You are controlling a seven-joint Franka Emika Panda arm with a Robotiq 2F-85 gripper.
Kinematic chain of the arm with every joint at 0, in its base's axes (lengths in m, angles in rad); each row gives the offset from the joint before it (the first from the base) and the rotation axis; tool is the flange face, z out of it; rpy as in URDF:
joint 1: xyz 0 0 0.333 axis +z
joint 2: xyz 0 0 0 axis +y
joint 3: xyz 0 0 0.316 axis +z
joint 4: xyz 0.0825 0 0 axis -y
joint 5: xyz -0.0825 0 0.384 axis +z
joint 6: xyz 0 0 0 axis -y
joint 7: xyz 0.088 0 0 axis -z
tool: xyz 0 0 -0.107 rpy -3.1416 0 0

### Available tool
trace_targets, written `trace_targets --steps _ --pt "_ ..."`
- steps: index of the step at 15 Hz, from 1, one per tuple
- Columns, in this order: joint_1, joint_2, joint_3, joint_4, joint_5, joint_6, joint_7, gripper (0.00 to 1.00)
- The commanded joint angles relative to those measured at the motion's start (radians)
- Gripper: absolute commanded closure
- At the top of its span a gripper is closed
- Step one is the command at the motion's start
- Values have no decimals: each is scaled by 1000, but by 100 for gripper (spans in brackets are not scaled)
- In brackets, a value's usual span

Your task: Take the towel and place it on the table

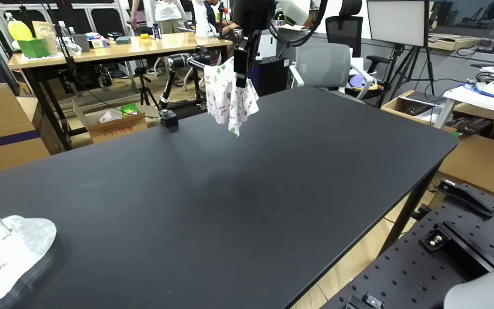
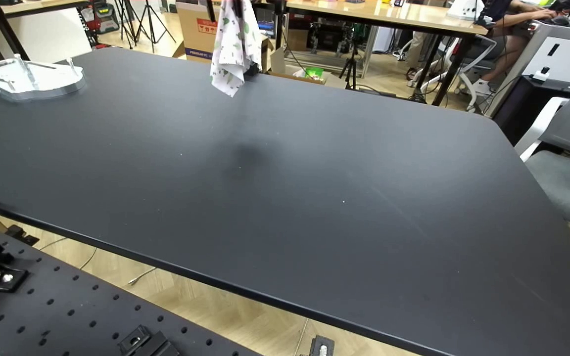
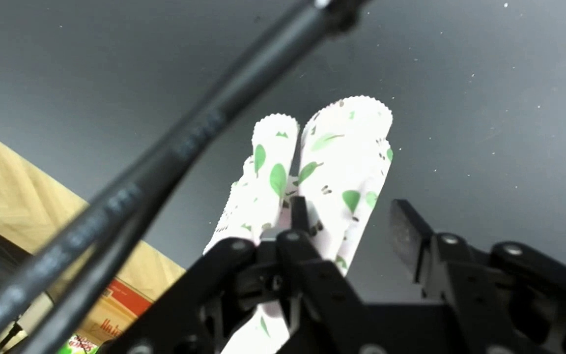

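- The gripper stands with its fingers wide apart in the wrist view; one overlaps the towel, the other shows against dark table. Whether the first touches the towel, I cannot tell.
- The towel, white with green leaves, hangs by the table's far edge.
- Its lower hem ends over the table, not touching it.
- A broad reach of table spreads between towel and near edge; past that come floor and a drilled dark board.
- A pale slab sits towards one end, a grey chair just beside the other.
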State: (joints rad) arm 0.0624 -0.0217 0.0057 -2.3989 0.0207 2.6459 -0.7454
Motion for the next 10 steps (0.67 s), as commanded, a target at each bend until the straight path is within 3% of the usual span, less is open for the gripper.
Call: trace_targets --steps 1,3,4,10 --pt "-15 -3 0 -3 20 29 -28 83" --pt "-20 -5 -3 -5 20 37 -25 97" --pt "-23 -7 -4 -5 25 39 -23 99" --pt "-47 -114 -17 -40 -28 25 14 100"
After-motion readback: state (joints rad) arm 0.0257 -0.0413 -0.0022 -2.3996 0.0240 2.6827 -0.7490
